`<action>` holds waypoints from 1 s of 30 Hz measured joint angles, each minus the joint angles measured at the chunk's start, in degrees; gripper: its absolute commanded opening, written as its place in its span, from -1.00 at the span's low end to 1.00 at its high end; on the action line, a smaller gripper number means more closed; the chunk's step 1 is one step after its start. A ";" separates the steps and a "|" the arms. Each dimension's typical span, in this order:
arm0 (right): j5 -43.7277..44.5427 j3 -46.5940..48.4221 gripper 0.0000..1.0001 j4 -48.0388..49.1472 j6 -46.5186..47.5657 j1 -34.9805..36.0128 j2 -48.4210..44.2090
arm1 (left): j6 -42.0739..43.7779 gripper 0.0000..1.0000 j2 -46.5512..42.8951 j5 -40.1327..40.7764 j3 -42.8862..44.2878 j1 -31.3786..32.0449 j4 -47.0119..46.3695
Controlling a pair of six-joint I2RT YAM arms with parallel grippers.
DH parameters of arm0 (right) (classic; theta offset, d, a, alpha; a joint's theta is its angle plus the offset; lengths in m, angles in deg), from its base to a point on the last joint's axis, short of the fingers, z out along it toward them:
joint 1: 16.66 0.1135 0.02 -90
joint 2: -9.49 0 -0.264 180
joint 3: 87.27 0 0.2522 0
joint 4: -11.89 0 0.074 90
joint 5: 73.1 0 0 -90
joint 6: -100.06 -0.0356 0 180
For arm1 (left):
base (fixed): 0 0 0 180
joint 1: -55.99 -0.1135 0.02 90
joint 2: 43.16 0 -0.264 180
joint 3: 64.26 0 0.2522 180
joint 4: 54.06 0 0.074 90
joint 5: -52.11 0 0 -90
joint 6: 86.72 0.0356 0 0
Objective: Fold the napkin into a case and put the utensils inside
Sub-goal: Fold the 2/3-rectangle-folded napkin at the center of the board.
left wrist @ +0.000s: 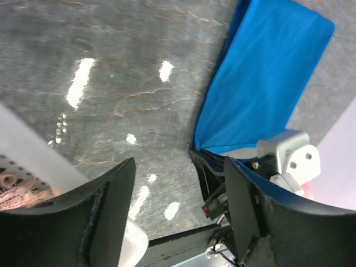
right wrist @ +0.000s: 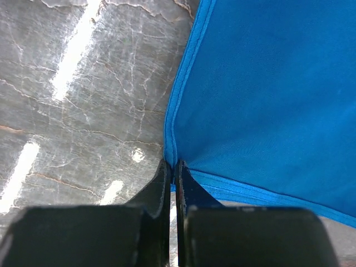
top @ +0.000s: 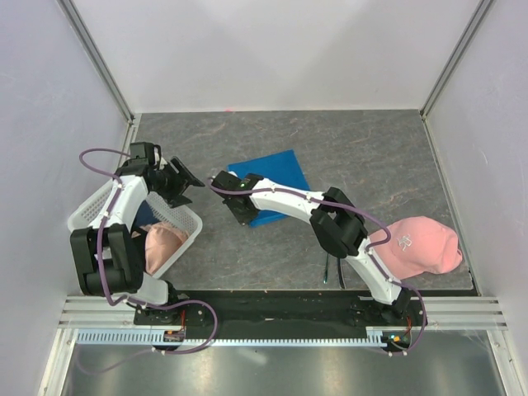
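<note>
The tool (right wrist: 173, 169) pinches a hemmed corner of the napkin (right wrist: 267, 100), which spreads ahead and rightward; grey tabletop (right wrist: 83, 111) lies left.

The left arm (top: 124, 206) stands at the near left, folded over its base, with the forearm rising to the far side and the wrist turned to the right. The left gripper (left wrist: 178, 167) has its jaws wide apart and nothing is between them. The right arm (top: 330, 214) reaches from the near right across to the left and a little far, low and almost stretched. The right gripper (right wrist: 173, 167) points down and its fingers are pressed together on a corner of the napkin (right wrist: 267, 100).
</note>
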 measured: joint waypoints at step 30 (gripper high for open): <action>-32.81 -21.70 -1.00 15.30 -18.84 -18.21 -22.29 | -2.84 0.64 26.36 -3.61 16.33 12.90 -6.80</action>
